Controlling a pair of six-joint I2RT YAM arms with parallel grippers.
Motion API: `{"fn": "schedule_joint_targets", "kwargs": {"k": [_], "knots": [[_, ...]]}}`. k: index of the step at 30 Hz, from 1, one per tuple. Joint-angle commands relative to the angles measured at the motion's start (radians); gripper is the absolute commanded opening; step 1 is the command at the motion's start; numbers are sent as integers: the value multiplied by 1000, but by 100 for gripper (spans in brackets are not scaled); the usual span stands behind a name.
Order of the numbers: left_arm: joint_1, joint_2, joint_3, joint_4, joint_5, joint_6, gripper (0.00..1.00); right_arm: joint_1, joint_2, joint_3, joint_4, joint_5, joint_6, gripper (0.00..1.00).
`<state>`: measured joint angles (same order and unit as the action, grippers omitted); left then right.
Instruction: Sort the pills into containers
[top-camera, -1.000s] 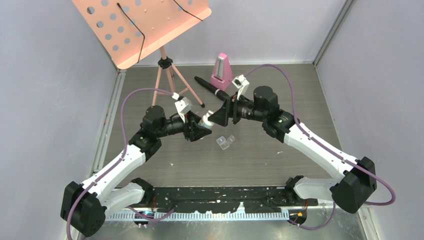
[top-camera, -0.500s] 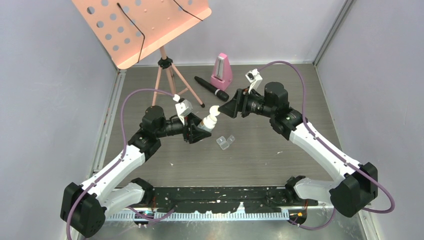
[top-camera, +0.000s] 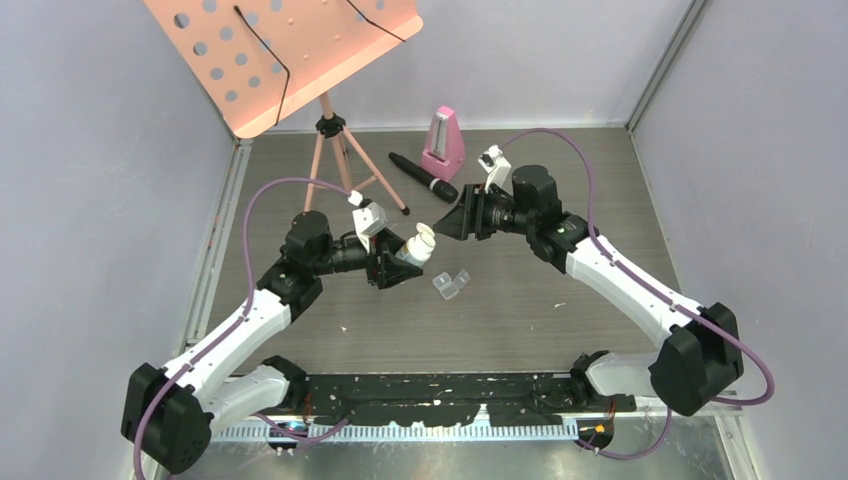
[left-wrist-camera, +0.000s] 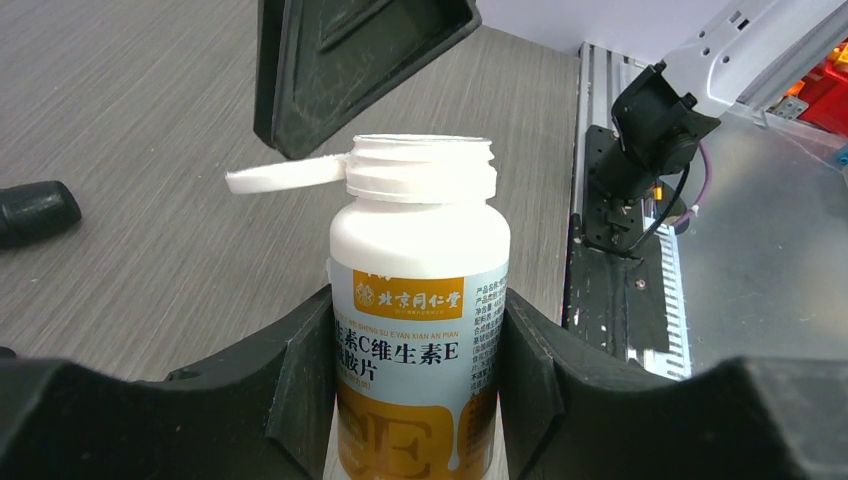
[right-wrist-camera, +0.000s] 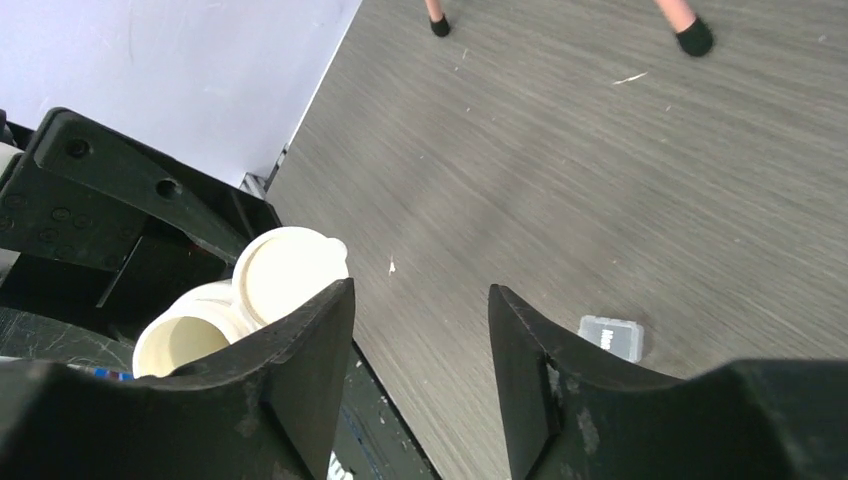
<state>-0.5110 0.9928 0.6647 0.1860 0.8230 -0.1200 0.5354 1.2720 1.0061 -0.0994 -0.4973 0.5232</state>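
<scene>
My left gripper (top-camera: 405, 256) is shut on a small white bottle (top-camera: 421, 243) with an orange label, held tilted above the table. In the left wrist view the bottle (left-wrist-camera: 420, 250) stands between the fingers, its flip lid (left-wrist-camera: 285, 176) hanging open to the left. My right gripper (top-camera: 447, 224) hovers just beyond the bottle's mouth, open and holding nothing. In the right wrist view, the open bottle mouth (right-wrist-camera: 180, 345) and lid (right-wrist-camera: 287, 268) lie left of my right gripper (right-wrist-camera: 420, 295). The containers (top-camera: 452, 283), a small clear two-cell box, rest on the table below; they also show in the right wrist view (right-wrist-camera: 611, 335). No pills are visible.
A pink music stand (top-camera: 290, 50) on a tripod (top-camera: 335, 150) stands at the back left. A pink metronome (top-camera: 443, 143) and a black microphone (top-camera: 422, 176) lie behind the grippers. Walls close in the table on three sides.
The right gripper has pulled back from the bottle's top and its jaws have narrowed. The bottle's lid now hangs flipped open, and the bottle has tilted a little.
</scene>
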Motion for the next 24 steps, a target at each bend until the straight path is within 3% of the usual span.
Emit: {"fn": "schedule_joint_targets", "kwargs": {"k": [1, 5, 8, 12, 19, 21, 24], "knots": [[-7, 9, 3, -5, -6, 63, 0, 23, 30, 40, 77, -61, 37, 56], [-7, 8, -27, 5, -92, 66, 0, 29, 41, 18, 228, -143, 164, 54], [-7, 0, -42, 23, -136, 59, 0, 40, 35, 2, 272, -150, 265, 60], [-7, 1, -47, 37, -152, 50, 0, 60, 45, -1, 281, -148, 348, 59], [-7, 2, -57, 61, -154, 33, 0, 98, 73, 13, 253, -115, 303, 56], [-7, -4, -61, 63, -147, 29, 0, 98, 76, 17, 232, -90, 265, 59], [-7, -12, -59, 50, -135, 24, 0, 98, 64, 20, 189, -51, 198, 75]]}}
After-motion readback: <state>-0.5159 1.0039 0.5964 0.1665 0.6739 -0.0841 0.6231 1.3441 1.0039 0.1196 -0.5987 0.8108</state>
